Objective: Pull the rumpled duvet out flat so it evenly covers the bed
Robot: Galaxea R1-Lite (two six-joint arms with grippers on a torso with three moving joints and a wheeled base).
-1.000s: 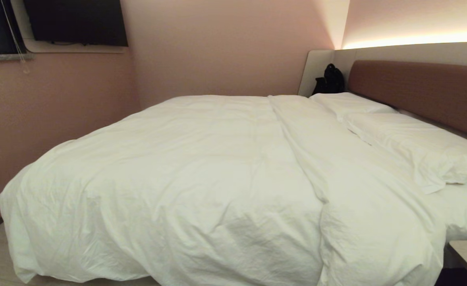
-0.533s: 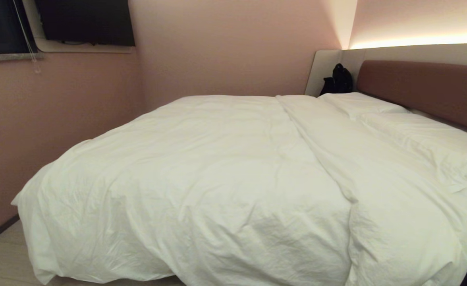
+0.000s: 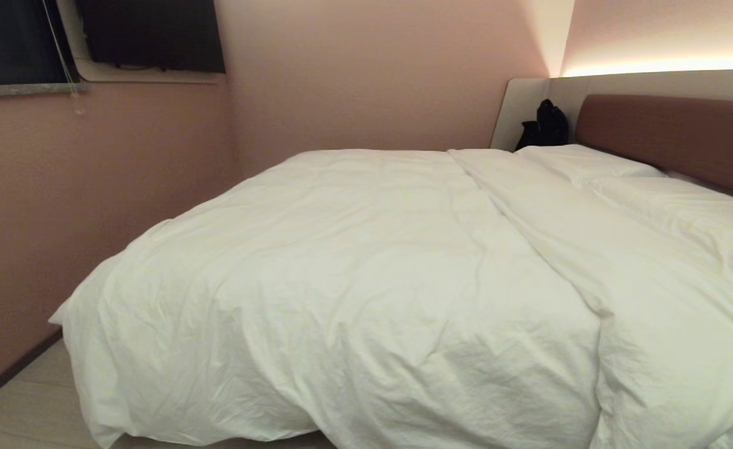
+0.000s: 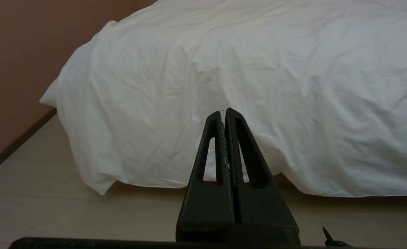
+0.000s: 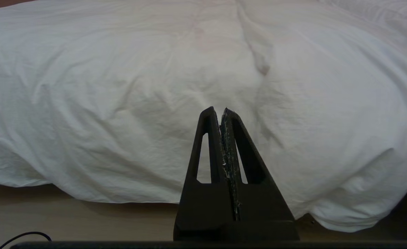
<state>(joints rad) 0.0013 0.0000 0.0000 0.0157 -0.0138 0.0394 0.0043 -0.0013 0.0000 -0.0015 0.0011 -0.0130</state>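
Two black grippers are seen only from their own wrist cameras, each a pair of tapered, slotted wedge-shaped fingers with a grainy matt finish. The left gripper (image 4: 224, 111) has its jaws pressed together and holds nothing; the right gripper (image 5: 218, 110) also has its jaws pressed together on nothing, with pale scuffs along the seam where its fingers meet. Both point toward the near side of the bed (image 3: 672, 134), apart from the cloth, above a pale wood-grain floor (image 4: 51, 207).

Ahead of them lies the duvet (image 3: 366, 274), a thick, puffy white quilt with soft creases and fine wrinkles. It covers most of the bed and spills over the near edge, hanging close to the floor, its left corner drooping in a rounded point. A long raised fold runs from the far side toward the near right. Right of that fold, two white pillows (image 3: 641, 181) lie along a brown padded headboard (image 3: 684, 140) with a pale grey surround. A small dark object (image 3: 546, 126) stands at the far corner. Matt pink walls (image 3: 366, 75) close the room.
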